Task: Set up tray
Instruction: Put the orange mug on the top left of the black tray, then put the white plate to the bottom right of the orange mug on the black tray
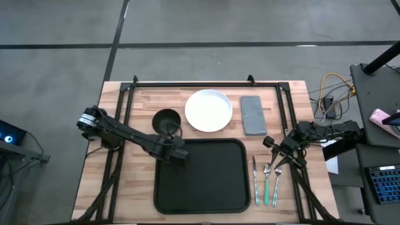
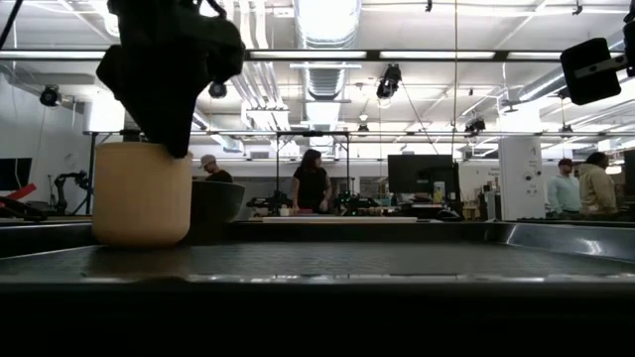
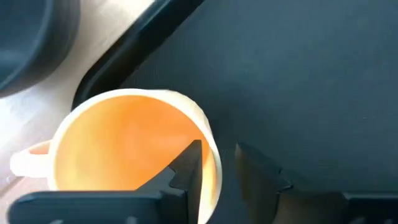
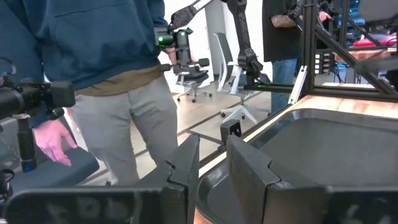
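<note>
So far only a cup (image 3: 134,146), its rim just released by the left pincer (image 3: 217,165), is set on the tray (image 1: 212,181) mid-desk; plate (image 1: 209,110), bowl (image 1: 166,120), napkin (image 1: 253,114) and cutlery (image 1: 266,181) remain outside.

The table (image 1: 206,94) is made of pale planked wood with visible grain. The tray (image 1: 203,200) is seen as matt black plastic, finely textured. The plate (image 1: 209,110) is glossy white; the napkin (image 1: 253,114), grey cloth. The cup (image 3: 134,146) is finished smooth.
</note>
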Robot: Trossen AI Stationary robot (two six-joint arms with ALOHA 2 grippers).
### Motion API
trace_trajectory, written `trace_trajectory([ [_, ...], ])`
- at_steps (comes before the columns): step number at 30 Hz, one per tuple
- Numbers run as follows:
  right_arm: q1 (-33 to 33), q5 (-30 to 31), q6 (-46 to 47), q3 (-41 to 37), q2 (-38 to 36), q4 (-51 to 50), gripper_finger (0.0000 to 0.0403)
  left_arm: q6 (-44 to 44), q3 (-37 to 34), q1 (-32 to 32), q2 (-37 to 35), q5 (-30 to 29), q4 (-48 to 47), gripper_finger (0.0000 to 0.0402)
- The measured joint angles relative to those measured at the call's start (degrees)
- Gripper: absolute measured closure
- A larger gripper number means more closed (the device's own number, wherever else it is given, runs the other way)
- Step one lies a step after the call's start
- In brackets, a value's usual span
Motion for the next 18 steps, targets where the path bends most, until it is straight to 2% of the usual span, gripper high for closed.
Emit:
trace_trajectory([
  [5,0.0,0.0,0.0,0.0,0.0,0.0,0.0333,-0.04,0.0,0.04,-3.45,-0.81,0.0,0.0293],
  [13,-0.02,0.0,0.01,-0.01,0.02,0.0,0.0324,-3.33,-0.07,1.22,-11.31,-8.92,-2.99,0.0271],
  [18,0.0,0.0,0.01,-0.01,0.0,0.0,0.0326,-2.5,-1.84,4.22,-15.28,-10.63,-4.42,0.0245],
])
